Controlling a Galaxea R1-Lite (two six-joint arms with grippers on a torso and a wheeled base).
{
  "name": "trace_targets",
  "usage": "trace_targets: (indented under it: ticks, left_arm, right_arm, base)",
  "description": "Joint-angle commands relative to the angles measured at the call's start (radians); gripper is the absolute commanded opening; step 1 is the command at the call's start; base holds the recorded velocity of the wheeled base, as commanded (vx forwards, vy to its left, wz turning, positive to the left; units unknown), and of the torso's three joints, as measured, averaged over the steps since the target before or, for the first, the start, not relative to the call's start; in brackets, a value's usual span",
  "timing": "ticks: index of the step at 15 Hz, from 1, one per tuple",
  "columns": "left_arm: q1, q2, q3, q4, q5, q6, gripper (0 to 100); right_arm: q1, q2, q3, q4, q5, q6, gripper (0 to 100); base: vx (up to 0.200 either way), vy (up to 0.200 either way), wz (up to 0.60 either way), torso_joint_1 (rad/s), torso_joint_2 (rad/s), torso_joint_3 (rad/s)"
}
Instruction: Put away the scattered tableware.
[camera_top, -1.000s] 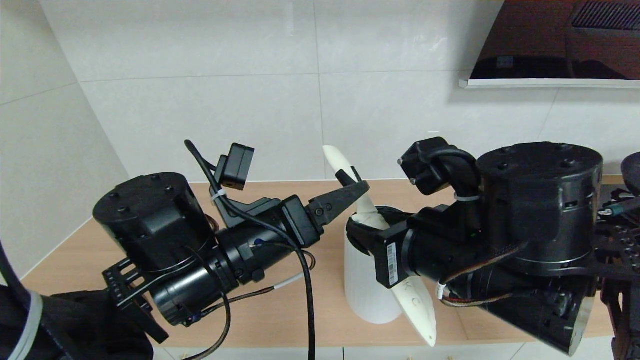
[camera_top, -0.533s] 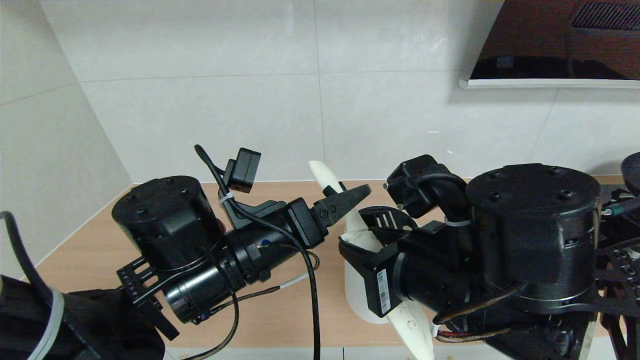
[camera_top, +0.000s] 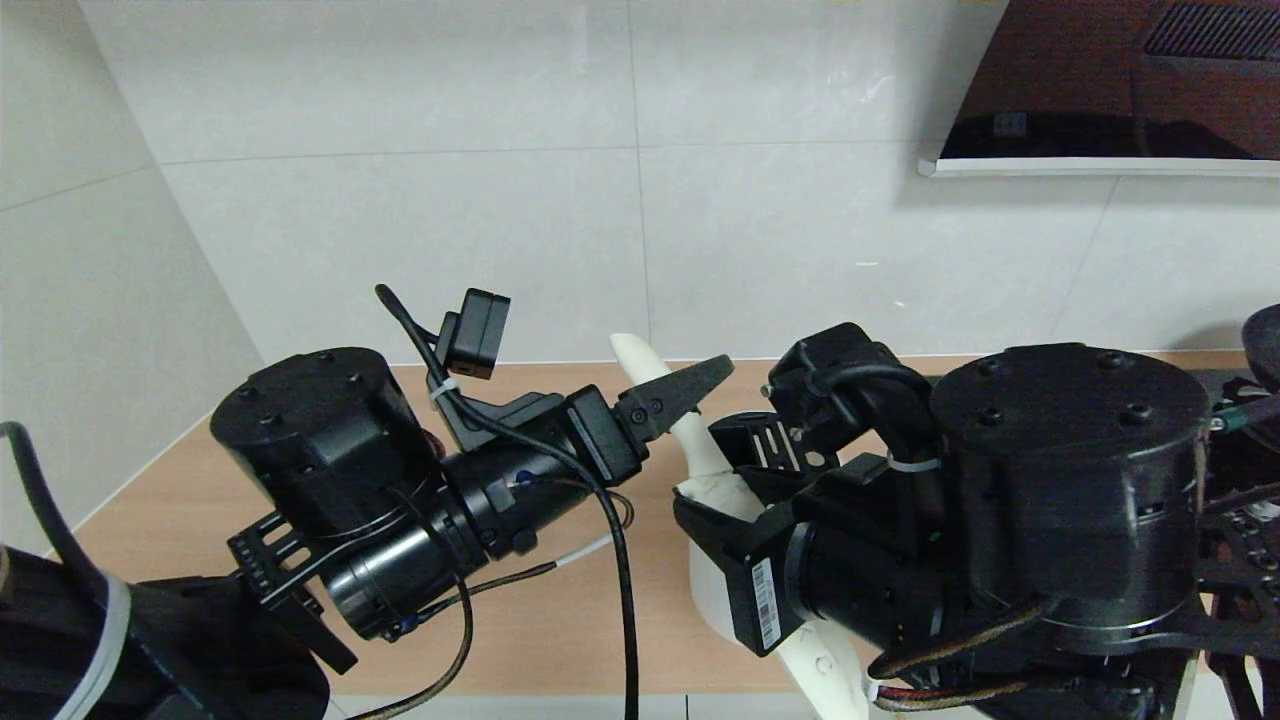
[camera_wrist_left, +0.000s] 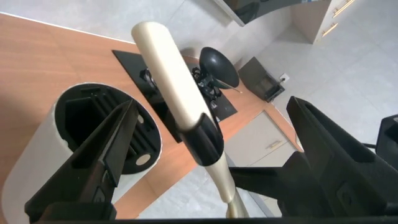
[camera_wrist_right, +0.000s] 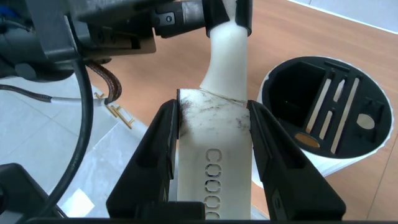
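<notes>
Above the wooden countertop (camera_top: 160, 500), the white knife (camera_top: 632, 360) is held in the air, its handle rising toward the tiled wall and its broad blade pointing down and toward the robot. The right gripper (camera_wrist_right: 213, 109) is pressed together on the flat blade, one finger on each edge. The left gripper (camera_wrist_left: 212, 104) is spread wide, its fingers on either side of the handle; whether either finger touches the handle cannot be told. The white utensil holder (camera_wrist_left: 31, 155), fitted with a black slotted insert, stands upright on the countertop just beside and below the knife, which has not entered it.

The moment appears to be a handover between the arms. The main hazards are judged as follows:
- If the right gripper lets go before the left closes firmly, the knife would likely drop onto the holder or the countertop.
- The two grippers work close together, so a small misalignment could make them collide.
- The insert's slots look narrow; a tilted knife could catch on the rim and tip the holder.
</notes>
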Motion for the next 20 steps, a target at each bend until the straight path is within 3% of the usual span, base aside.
trace_targets:
  ticks: [1, 4, 5, 18, 19, 20]
  left_arm:
    - [0.000, -0.004, 0.000, 0.000, 0.000, 0.000, 100]
    - [-0.002, -0.002, 0.003, 0.000, 0.000, 0.000, 100]
    - [-0.002, -0.002, 0.003, 0.000, -0.001, 0.000, 0]
    - [-0.002, -0.001, 0.005, 0.000, -0.005, 0.001, 0]
    - [-0.002, -0.001, 0.005, 0.000, -0.005, 0.001, 0]
    - [-0.002, -0.004, 0.005, 0.000, -0.003, 0.001, 0]
  right_arm:
    - [0.002, 0.000, 0.000, -0.001, -0.001, 0.000, 0]
    - [0.001, 0.000, 0.000, -0.001, 0.001, 0.001, 0]
    - [0.001, 0.000, 0.000, -0.001, -0.001, 0.001, 0]
    - [0.001, 0.003, -0.001, -0.013, -0.004, 0.001, 0]
    - [0.001, 0.005, -0.001, -0.013, -0.004, 0.001, 100]
    - [0.001, 0.005, -0.001, -0.013, -0.004, 0.001, 100]
  base:
    - [0.000, 0.000, 0.00, 0.000, 0.00, 0.000]
    - [0.000, 0.000, 0.00, 0.000, 0.00, 0.000]
    - [0.000, 0.000, 0.00, 0.000, 0.00, 0.000]
    - [0.000, 0.000, 0.00, 0.000, 0.00, 0.000]
    - [0.000, 0.000, 0.00, 0.000, 0.00, 0.000]
    - [0.000, 0.000, 0.00, 0.000, 0.00, 0.000]
